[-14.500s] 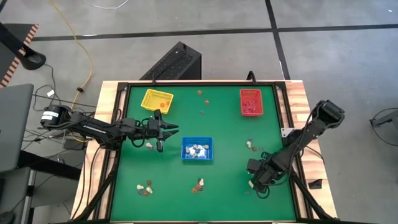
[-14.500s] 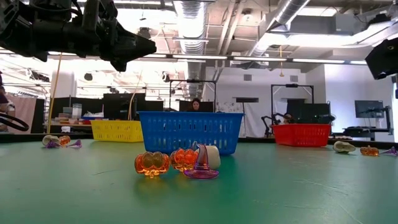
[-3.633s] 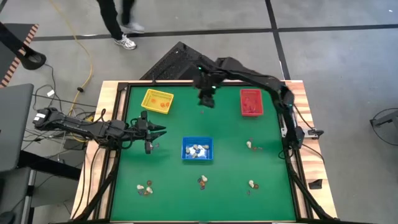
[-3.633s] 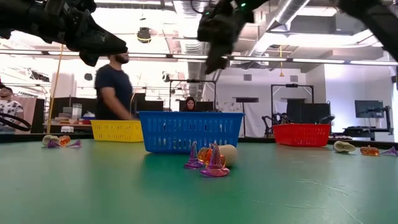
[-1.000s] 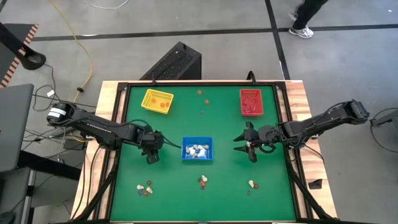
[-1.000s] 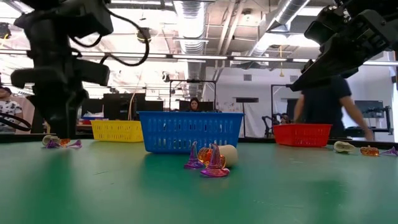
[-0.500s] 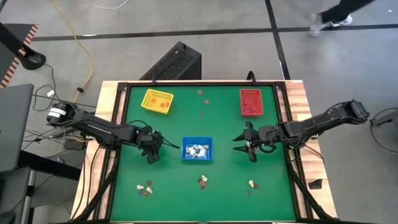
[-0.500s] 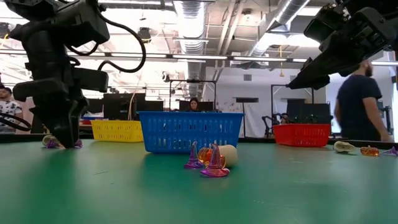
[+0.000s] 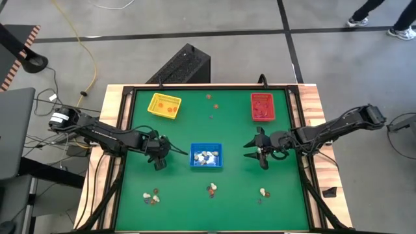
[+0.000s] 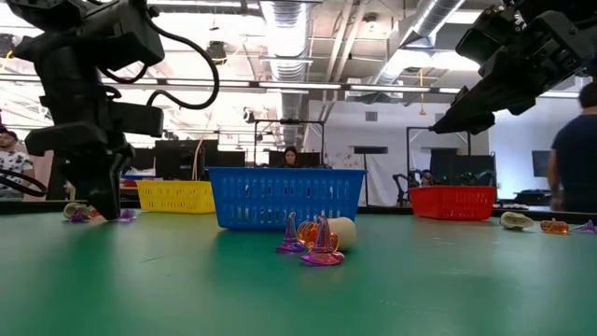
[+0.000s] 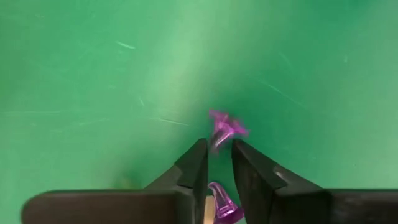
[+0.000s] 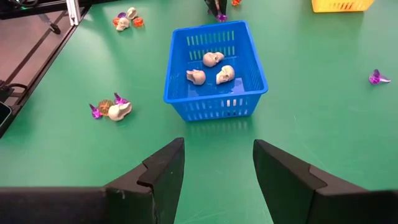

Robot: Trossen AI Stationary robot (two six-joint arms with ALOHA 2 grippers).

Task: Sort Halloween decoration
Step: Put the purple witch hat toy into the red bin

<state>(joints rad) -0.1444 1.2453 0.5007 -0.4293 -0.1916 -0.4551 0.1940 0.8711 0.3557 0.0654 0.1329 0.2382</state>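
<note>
From above, your left gripper (image 9: 159, 162) sits down on the mat just left of the blue tray (image 9: 206, 156); your right gripper (image 9: 259, 152) hovers well to that tray's right.

At table height, orange and purple trinkets (image 10: 315, 240) lie just in front of the blue tray.

Your left wrist shows the fingers (image 11: 194, 167) nearly closed around a purple trinket (image 11: 225, 127).

Your right wrist shows half-open fingers (image 12: 163, 171) facing the blue tray, three whitish skulls (image 12: 213, 68) inside.

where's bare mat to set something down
Free: the stretch between the yellow tray and red tray, bar three tiny trinkets; also between the blue tray and right gripper. Crowded: the near edge with trinket clusters, and around the left gripper.
</note>
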